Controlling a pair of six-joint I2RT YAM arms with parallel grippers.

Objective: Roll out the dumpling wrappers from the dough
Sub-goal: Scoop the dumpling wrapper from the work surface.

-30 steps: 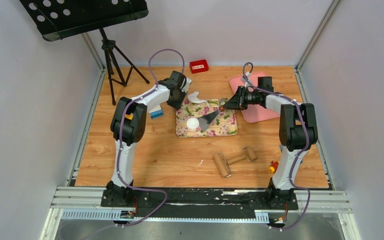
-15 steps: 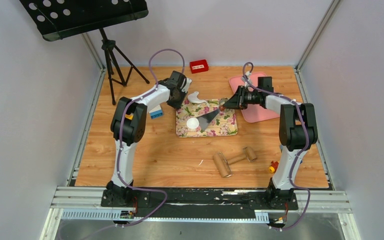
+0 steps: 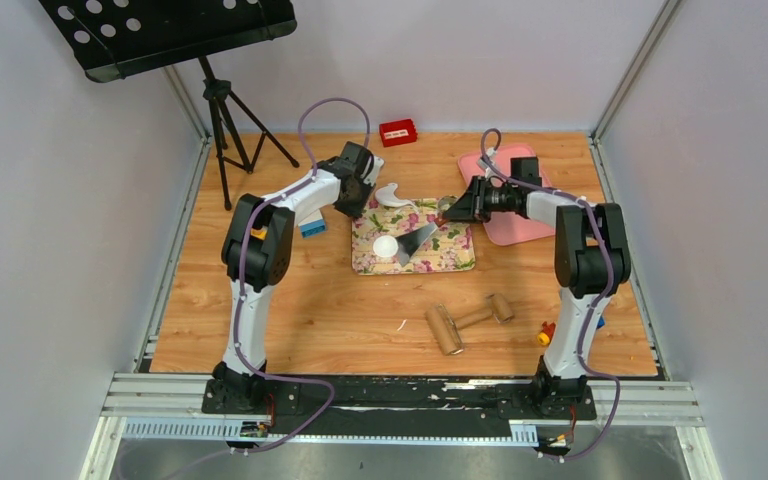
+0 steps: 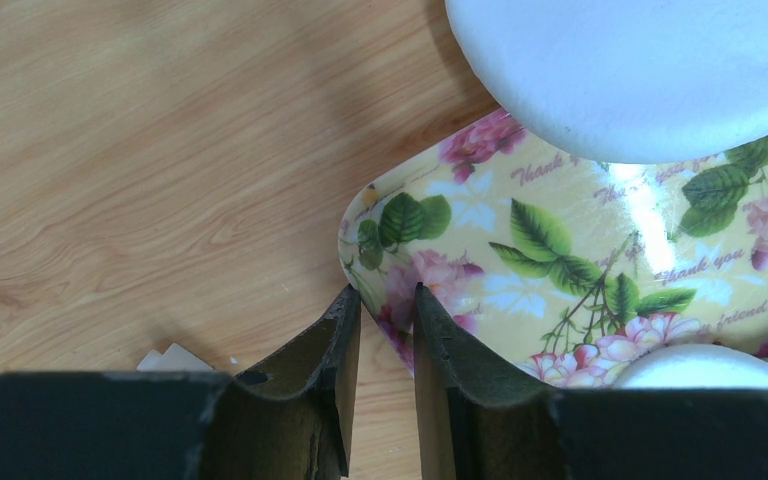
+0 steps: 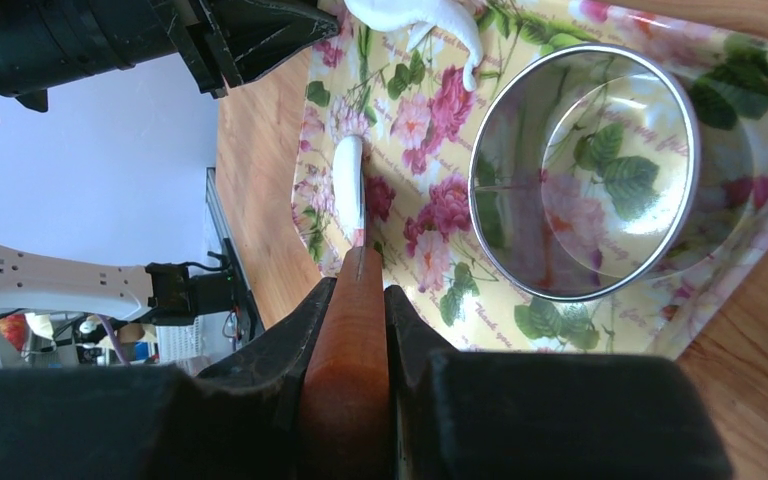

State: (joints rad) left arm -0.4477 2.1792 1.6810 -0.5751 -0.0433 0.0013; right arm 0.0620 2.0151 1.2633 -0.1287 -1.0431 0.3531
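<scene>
A thin round dumpling wrapper lies on the floral tray. An irregular white dough scrap rests at the tray's far edge. My right gripper is shut on the reddish wooden handle of a scraper, whose metal blade touches the tray beside the wrapper. A metal ring cutter stands on the tray by that gripper. My left gripper straddles the tray's corner rim, jaws part open. The dough and the wrapper show in the left wrist view.
A wooden rolling pin lies on the table in front of the tray. A pink mat sits under the right arm, a red box at the back, a white-and-blue block by the left arm, a tripod far left.
The right wrist has shifted slightly to the front and left, and the scraper blade has turned a little toward the wrapper. The left arm has not moved.
</scene>
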